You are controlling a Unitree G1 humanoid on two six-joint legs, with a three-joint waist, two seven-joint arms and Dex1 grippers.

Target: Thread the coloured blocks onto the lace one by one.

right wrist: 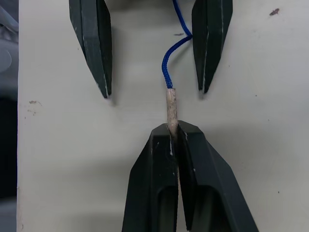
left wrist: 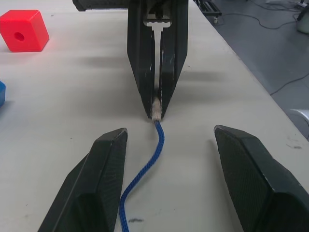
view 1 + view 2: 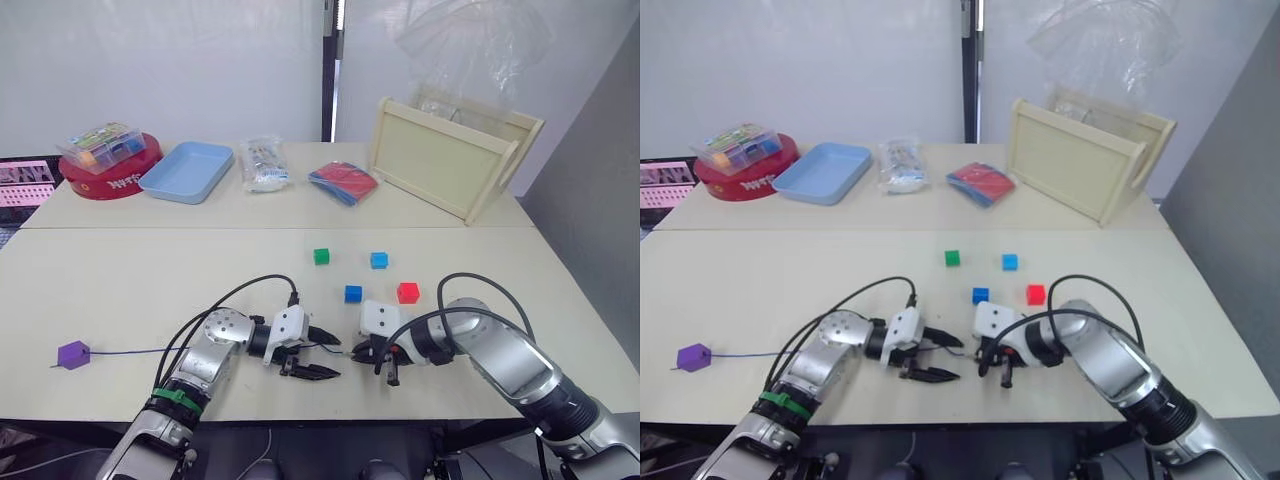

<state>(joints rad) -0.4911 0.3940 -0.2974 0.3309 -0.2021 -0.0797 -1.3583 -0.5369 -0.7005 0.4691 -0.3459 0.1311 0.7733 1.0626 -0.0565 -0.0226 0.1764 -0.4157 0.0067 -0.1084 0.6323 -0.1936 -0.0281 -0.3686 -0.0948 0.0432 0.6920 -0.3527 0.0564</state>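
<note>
Cream-coloured table (image 3: 120, 290) carries everything, with a pale wooden tray (image 3: 455, 150) standing on edge at its far right, a light blue dish (image 3: 187, 171), a red round tin (image 3: 108, 178) with a clear box of mixed pieces (image 3: 100, 145) on top, a clear bag (image 3: 262, 163) and a red-and-blue packet (image 3: 343, 182) along the far side.

Near the front edge the two arms meet. The left gripper (image 3: 318, 352) lies low over the table with its fingers (image 2: 96, 188) spread wide apart; the lace runs between them and touches the one on the far side. The right gripper (image 1: 173, 133) faces it, fingers pressed together and clamped on the pale stiff tip (image 1: 170, 106) of the lace.

The lace (image 3: 140, 351) is a thin blue cord whose long axis runs along the table's front, from the robot's left towards the right. Its tip points into the right gripper's closed fingers, and the cord bends gently just behind the tip.

At the far left end of the cord sits the purple block (image 3: 72, 354), already on the lace. The other four blocks stand loose beyond the grippers: red (image 3: 407, 292), darker blue (image 3: 353, 293), light blue (image 3: 379, 260) and green (image 3: 321, 256), all apart from each other.
</note>
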